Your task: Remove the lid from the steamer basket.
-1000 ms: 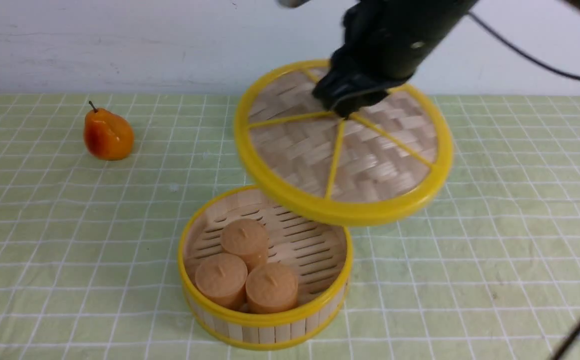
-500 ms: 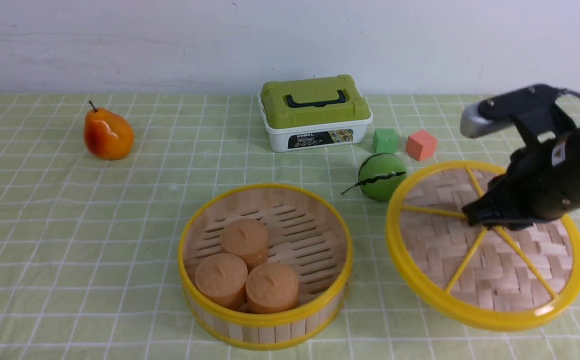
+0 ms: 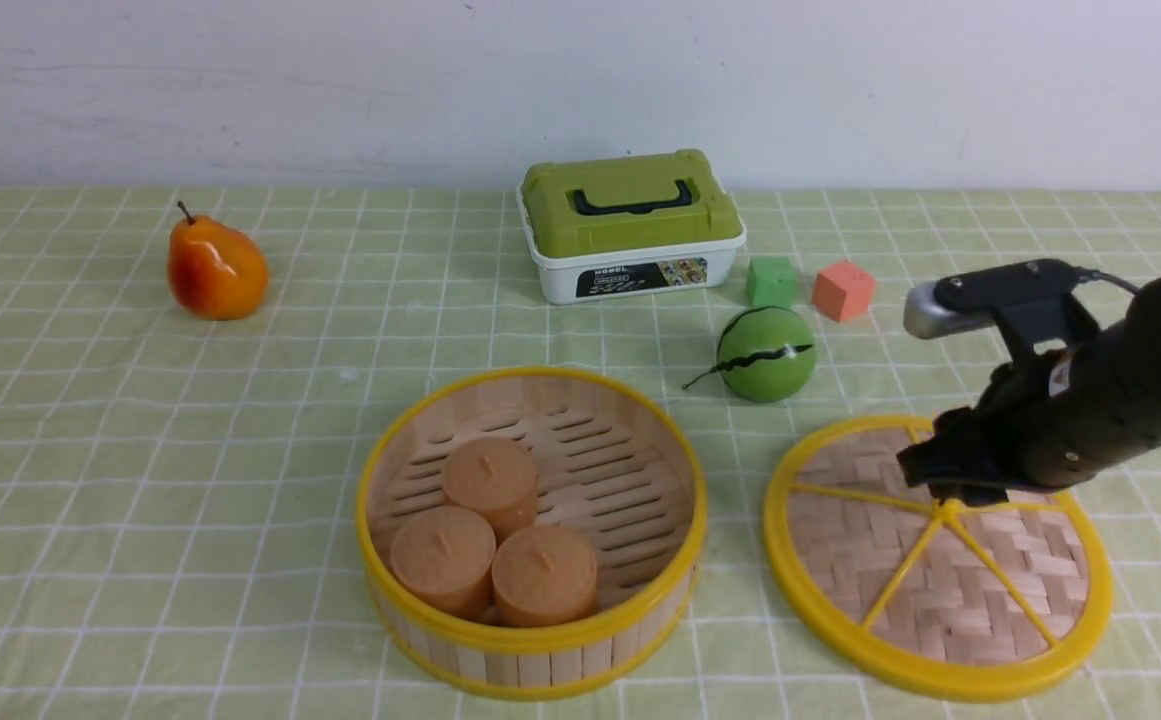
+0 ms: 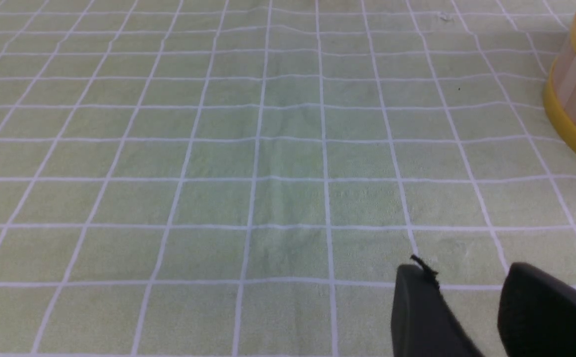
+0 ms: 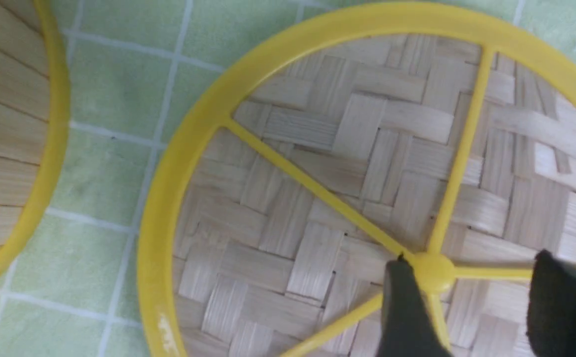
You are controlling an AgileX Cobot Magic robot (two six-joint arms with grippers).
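This looks like a robot test bench in a lab: a bare white wall (image 3: 240, 90) backs a surface (image 3: 140, 450) spread with a pale green checked cloth, and a black robot arm (image 3: 1120, 400) reaches over it. What lies on the cloth reads as a set of practice props: a glossy toy pear (image 3: 216, 271), a small green-topped box (image 3: 630, 225), a green cube (image 3: 772, 282), an orange cube (image 3: 843, 290), a green ball (image 3: 766, 354), and a bamboo steamer basket (image 3: 530, 650) holding three identical tan cylinders (image 3: 493, 478), its lid (image 3: 940, 590) lying near it.
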